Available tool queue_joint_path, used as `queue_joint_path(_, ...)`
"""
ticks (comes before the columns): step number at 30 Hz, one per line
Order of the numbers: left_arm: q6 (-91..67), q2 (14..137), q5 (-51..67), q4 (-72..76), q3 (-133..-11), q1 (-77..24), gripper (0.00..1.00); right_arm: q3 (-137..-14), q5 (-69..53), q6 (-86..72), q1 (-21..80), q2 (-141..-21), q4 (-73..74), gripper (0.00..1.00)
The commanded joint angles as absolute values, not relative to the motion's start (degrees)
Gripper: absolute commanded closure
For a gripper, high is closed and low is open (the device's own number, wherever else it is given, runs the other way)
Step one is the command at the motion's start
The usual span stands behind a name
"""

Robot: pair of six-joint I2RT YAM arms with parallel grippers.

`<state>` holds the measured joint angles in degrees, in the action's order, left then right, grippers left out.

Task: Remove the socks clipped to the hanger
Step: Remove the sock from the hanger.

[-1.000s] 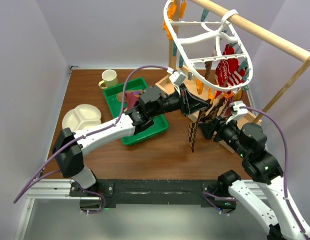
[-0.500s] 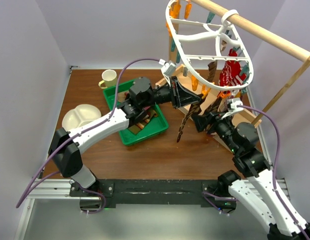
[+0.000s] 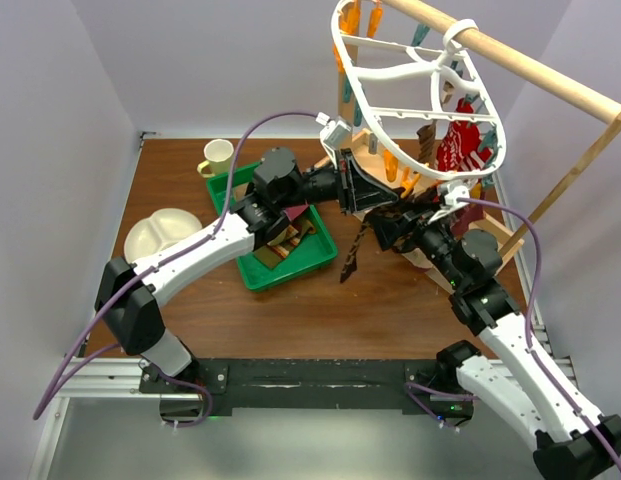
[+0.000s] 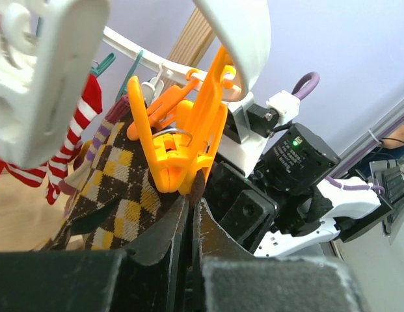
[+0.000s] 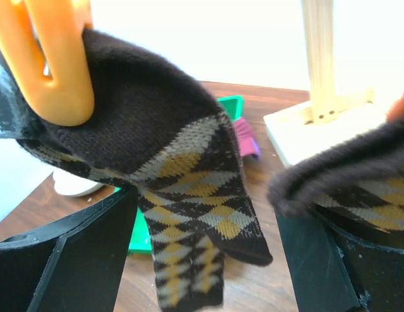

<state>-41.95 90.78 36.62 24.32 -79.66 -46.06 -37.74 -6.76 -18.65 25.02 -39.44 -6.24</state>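
Note:
The white oval hanger (image 3: 420,70) hangs from the rail at the upper right, with orange clips along its rim. One orange clip (image 4: 182,143) holds a brown argyle sock (image 3: 352,255) that dangles over the table. My left gripper (image 4: 192,203) is shut on that sock's edge just under the clip. My right gripper (image 5: 205,208) is open, and the argyle sock (image 5: 188,162) hangs between its fingers. A second argyle sock (image 5: 358,162) drapes across the right finger. Red striped socks (image 3: 460,145) stay clipped further back.
A green tray (image 3: 252,275) left of the hanger holds loose socks (image 3: 285,235). A cup (image 3: 218,155) and a white divided plate (image 3: 160,235) sit at the left. The wooden rail (image 3: 530,65) and the stand's base (image 3: 490,240) are to the right.
My right gripper has opened wide and shifted left toward the argyle sock. The left gripper has drawn the sock leftward, and the hanger has swung with it.

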Motion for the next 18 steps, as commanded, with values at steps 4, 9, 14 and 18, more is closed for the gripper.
queue_joint_path(4,-44.6,88.0,39.5,26.3,-83.1,-44.6,0.99,-36.4,-15.1,-18.2,24.8,-39.8,-13.5,0.13)
queue_joint_path(9,-45.5,88.2,39.8,27.2,-82.9,-44.6,0.99,-35.2,-18.1,-20.6,25.0,-37.5,-14.6,0.15)
queue_joint_path(14,-46.8,88.6,40.4,28.6,-83.0,-44.6,0.99,-34.8,-17.5,-20.7,24.9,-37.6,-14.2,0.15)
queue_joint_path(18,-47.0,88.9,40.5,28.7,-82.8,-44.6,0.99,-35.0,-17.7,-21.1,24.8,-38.1,-14.2,0.23)
